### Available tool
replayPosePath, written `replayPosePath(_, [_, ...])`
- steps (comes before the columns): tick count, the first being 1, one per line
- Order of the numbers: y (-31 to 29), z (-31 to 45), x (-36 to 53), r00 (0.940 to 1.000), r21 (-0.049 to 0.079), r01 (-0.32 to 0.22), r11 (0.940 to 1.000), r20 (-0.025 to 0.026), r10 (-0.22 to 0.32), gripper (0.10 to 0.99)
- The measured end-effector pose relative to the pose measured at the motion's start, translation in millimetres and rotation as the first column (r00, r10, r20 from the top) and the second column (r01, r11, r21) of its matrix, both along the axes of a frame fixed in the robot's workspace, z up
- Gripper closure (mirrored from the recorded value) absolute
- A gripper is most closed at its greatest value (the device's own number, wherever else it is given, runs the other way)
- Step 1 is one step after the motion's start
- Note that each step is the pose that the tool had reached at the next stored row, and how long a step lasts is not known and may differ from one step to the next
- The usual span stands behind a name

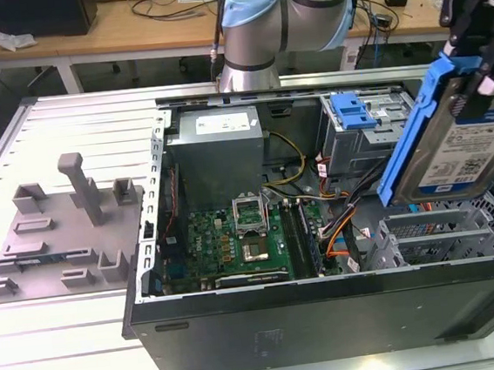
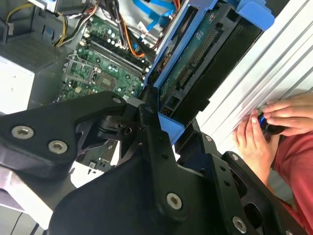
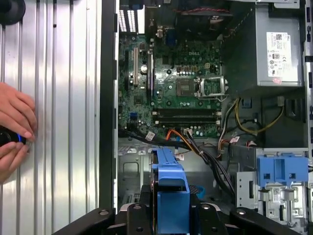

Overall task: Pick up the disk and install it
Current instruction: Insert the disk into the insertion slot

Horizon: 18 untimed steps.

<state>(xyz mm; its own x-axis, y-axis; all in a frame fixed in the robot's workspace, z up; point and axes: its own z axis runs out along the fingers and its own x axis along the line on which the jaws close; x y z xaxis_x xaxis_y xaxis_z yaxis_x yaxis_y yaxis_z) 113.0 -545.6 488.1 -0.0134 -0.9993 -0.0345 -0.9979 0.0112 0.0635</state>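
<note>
Your end effector (image 1: 480,75) is grasping the disk (image 1: 458,151) across its blue rails (image 1: 405,143); judge it stiff, fairly heavy and shock-fragile.

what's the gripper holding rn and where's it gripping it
The gripper holds the disk, clamped at its upper end around the blue rail.

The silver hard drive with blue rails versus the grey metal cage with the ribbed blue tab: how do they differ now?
The silver hard drive with blue rails hangs tilted above the open computer case, clamped in the black hand; the grey metal cage with the ribbed blue tab sits mounted inside that case. The drive shows a white-and-blue label; the cage is bare metal. Both carry blue plastic parts.
</note>
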Motion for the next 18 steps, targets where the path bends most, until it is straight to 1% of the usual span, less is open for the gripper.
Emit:
replayPosePath(1, [-0.1,-0.9,2.7,1.0,0.0,0.0,1.0,0.0,0.0,0.718])
replayPosePath(4, [-0.2,-2.4,6.5,1.0,0.0,0.0,1.0,0.0001,0.0,0.718])
replayPosePath(7, [-0.1,-3.2,7.7,1.0,0.0,0.0,1.0,0.0005,0.0,0.718])
replayPosePath(8, [-0.1,-3.6,7.7,1.0,0.0,0.0,1.0,0.0012,0.0,0.718])
replayPosePath(12, [-0.2,-6.6,7.7,1.0,0.0,0.0,1.0,0.0097,0.0,0.718])
replayPosePath(13, [-0.2,-7.2,7.7,0.9999,0.0,0.0,1.0,0.0106,0.0,0.718])
replayPosePath(18, [-0.2,-7.6,7.4,0.9999,0.0,0.0,1.0,0.0107,0.0,0.718])
